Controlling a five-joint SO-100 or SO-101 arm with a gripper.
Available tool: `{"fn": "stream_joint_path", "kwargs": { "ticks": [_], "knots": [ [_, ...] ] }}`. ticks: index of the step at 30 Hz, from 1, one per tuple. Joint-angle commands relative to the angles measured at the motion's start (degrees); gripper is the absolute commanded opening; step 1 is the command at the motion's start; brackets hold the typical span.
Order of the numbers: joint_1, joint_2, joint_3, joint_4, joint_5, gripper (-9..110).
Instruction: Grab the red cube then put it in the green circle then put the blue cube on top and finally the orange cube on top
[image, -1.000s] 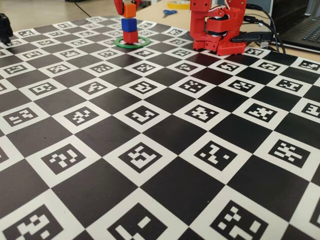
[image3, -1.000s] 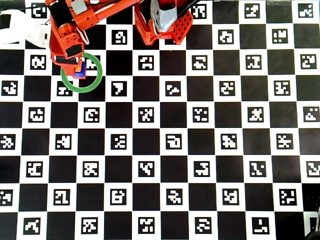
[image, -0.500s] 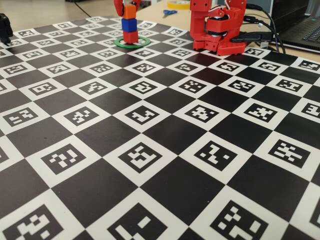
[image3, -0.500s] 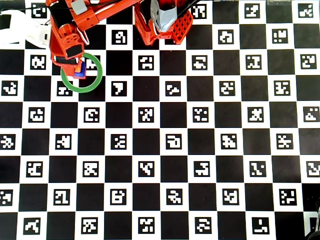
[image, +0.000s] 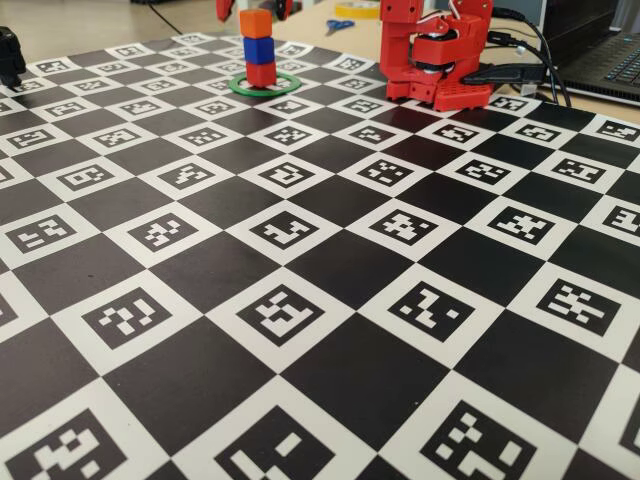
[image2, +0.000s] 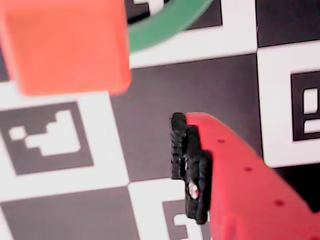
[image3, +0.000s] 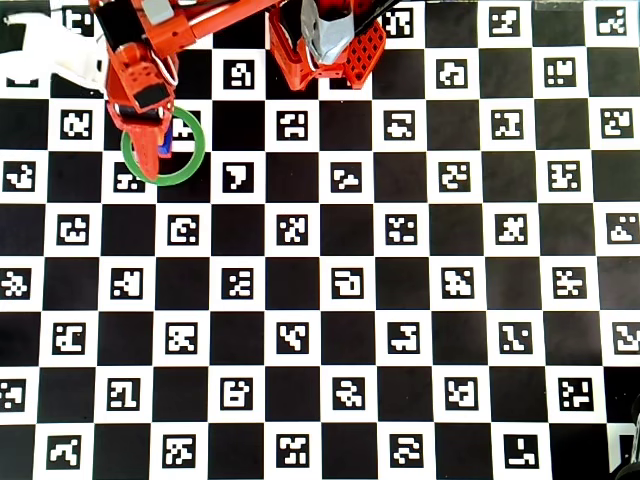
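Hand (image3: 160, 150) apparently above cube stack (image: 258, 50).

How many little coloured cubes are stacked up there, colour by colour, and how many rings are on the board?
Orange cube: 1, top of the stack
Blue cube: 1, in the middle
Red cube: 1, at the bottom, inside the ring
Green ring: 1
Total: 4 things, 3 cubes and 1 ring

Checkered marker board (image: 300, 300) covers a wooden table (image: 90, 25) — laptop (image: 610, 60) behind.
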Motion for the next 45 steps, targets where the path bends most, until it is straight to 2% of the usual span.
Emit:
{"fn": "stream_joint_path", "kwargs": {
  "ticks": [1, 6, 11, 14, 17, 19, 22, 28, 38, 45],
  "knots": [
    [-4.8, 5.8, -17.1, 5.4, 6.9, 51],
    [-18.5, 7.9, -18.7, 5.5, 23.0, 41],
    [-34.3, 8.4, -12.6, 0.6, 36.8, 27],
    [-43.2, 11.3, -4.9, -6.0, 42.0, 16],
    [-50.1, 17.3, 4.5, -13.5, 41.9, 3],
    [-53.2, 23.1, 12.2, -19.5, 40.4, -6],
    [-55.4, 33.0, 23.7, -26.6, 34.5, -6],
    [-55.4, 48.0, 43.0, -36.1, 15.6, -6],
    [-54.0, 62.1, 61.6, -43.2, -7.1, -6],
    [-53.4, 70.6, 73.0, -44.4, -13.8, -6]
  ]
}}
